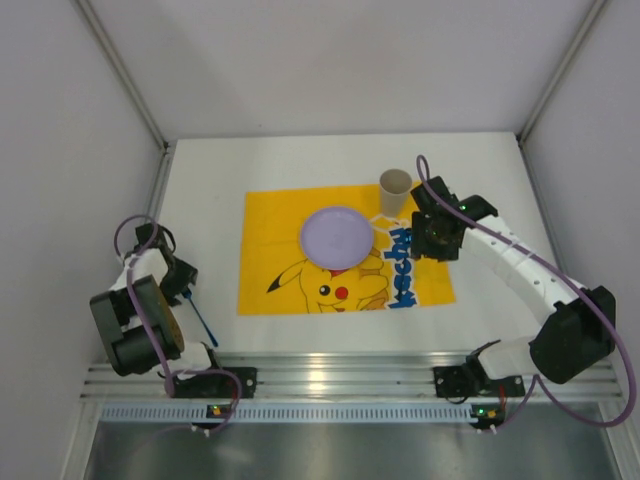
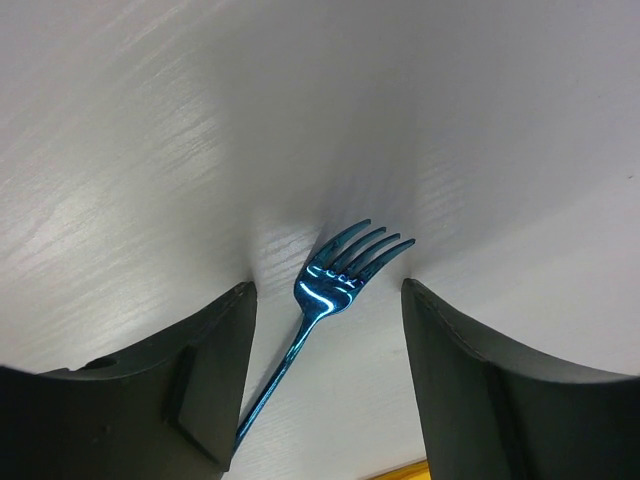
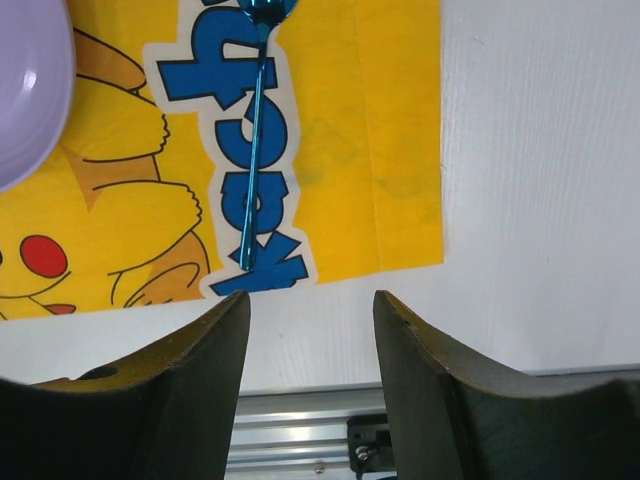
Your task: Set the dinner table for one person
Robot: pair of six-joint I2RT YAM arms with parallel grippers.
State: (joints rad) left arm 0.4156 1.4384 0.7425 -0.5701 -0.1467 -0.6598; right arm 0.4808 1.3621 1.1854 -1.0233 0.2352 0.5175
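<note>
The white dinner table [image 1: 300, 165] carries a yellow Pikachu mat [image 1: 270, 230]. A purple plate [image 1: 337, 236] sits on the mat, and a beige cup [image 1: 394, 192] stands at the mat's far right corner. A blue fork [image 1: 203, 322] lies on the bare table left of the mat. In the left wrist view the fork [image 2: 340, 275] lies between the fingers of my open left gripper [image 2: 330, 330], its handle close to the left finger. My right gripper [image 3: 312, 310] is open and empty above the mat's right edge. A second blue utensil [image 3: 255, 150] lies on the mat's blue letters; its head is cut off.
White walls close in the table on three sides. An aluminium rail [image 1: 330, 375] runs along the near edge and also shows in the right wrist view [image 3: 300, 420]. The plate's rim [image 3: 30, 90] shows at the left of that view.
</note>
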